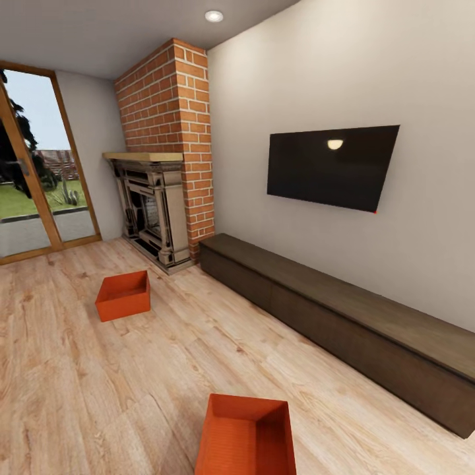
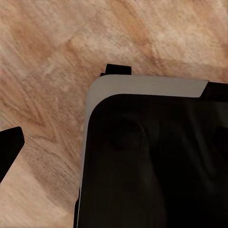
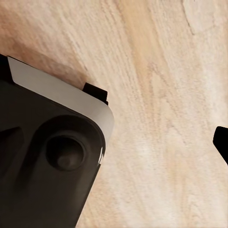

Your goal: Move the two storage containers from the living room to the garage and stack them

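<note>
Two hands, neither one carrying anything that I can make out. In the left wrist view two dark fingertips poke in at the frame edges, one over the wood plank floor (image 2: pixel 47 57), one against the robot's own dark, grey-rimmed base (image 2: pixel 156 161); whether the left hand is spread or closed, I cannot tell. Same in the right wrist view: two black finger tips (image 3: pixel 221 141) at the edges, base housing (image 3: pixel 52 156) alongside, pale planks beneath. Right hand's state, cannot tell.

Outward, head view. Near container (image 1: pixel 245 435): orange-red, open top, on the planks just ahead of the robot, partly cut by the frame's lower edge. Far container (image 1: pixel 123 295): same kind, well apart from the first, on the floor near the brick fireplace (image 1: pixel 166 158). Both empty, upright. Long dark cabinet (image 1: pixel 343 316) runs under the wall TV (image 1: pixel 330 166); glass doors (image 1: pixel 33 171) at far left.

Step in hand, by my reading: the approach to the first pickup, still in the living room; nothing moved toward the garage yet. Next move likely calls for closing on the near container, then bringing both hands down to its opposite walls.
</note>
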`<state>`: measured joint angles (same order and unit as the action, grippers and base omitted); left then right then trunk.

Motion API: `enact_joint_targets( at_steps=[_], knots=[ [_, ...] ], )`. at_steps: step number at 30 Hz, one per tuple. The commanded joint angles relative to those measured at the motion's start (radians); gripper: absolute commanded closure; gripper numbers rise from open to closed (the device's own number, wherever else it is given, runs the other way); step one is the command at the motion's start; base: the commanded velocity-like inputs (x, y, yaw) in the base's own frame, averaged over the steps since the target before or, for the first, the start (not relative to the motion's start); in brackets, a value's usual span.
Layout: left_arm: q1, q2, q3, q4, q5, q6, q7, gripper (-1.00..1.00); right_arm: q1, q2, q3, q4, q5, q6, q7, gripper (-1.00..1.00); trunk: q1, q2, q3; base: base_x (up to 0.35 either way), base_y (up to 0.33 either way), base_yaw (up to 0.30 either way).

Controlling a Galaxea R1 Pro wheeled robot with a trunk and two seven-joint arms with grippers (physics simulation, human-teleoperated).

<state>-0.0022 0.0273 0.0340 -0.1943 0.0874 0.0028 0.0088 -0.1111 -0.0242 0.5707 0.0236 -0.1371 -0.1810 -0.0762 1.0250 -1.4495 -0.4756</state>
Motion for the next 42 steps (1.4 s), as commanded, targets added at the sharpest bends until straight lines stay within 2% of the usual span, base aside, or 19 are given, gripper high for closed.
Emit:
enact_joint_targets(
  at_steps=[1,30,32,34,36,38,39,42],
  knots=[
    [0.000,0.000,0.001,-0.002,0.009,0.000,0.000,-1.00,-0.001,0.001,0.008,0.002,-0.010,-0.005,-0.001,-1.00,0.000,-0.001,-0.001,0.000,0.000,0.000],
    [-0.001,-0.006,0.002,0.001,0.009,-0.001,-0.001,-1.00,-0.001,-0.001,0.009,0.002,-0.011,-0.006,-0.001,-1.00,0.000,-0.001,-0.001,0.000,0.000,0.000],
    [-0.001,-0.015,0.000,-0.010,0.009,0.001,-0.002,-1.00,-0.004,0.006,0.009,-0.038,-0.012,0.011,-0.001,-1.00,0.000,-0.001,-0.001,0.000,0.000,0.000],
    [-0.001,-0.016,-0.001,-0.035,0.009,0.004,-0.009,-1.00,-0.006,0.006,0.009,-0.127,-0.018,0.050,-0.002,-1.00,0.000,-0.001,-0.001,0.000,0.000,0.000],
    [-0.001,-0.017,-0.002,-0.114,0.012,0.025,-0.006,-1.00,-0.004,0.005,0.006,-0.253,-0.031,0.139,-0.016,-1.00,0.000,-0.001,-0.001,0.000,0.000,0.000],
    [-0.001,-0.019,-0.002,-0.166,0.013,0.062,-0.003,-1.00,-0.005,0.006,0.005,-0.300,-0.053,0.174,-0.023,-1.00,0.000,-0.001,-0.001,0.000,0.000,0.000],
    [-0.001,-0.024,-0.003,-0.215,0.011,0.116,-0.002,-1.00,-0.014,0.009,0.004,-0.324,-0.088,0.196,-0.026,-1.00,0.000,-0.001,-0.001,0.000,0.000,0.000],
    [-0.002,-0.029,-0.003,-0.282,0.012,0.183,0.000,-1.00,-0.053,0.025,0.005,-0.341,-0.153,0.213,-0.030,-1.00,0.000,-0.001,-0.001,0.000,0.000,0.000]
  ],
)
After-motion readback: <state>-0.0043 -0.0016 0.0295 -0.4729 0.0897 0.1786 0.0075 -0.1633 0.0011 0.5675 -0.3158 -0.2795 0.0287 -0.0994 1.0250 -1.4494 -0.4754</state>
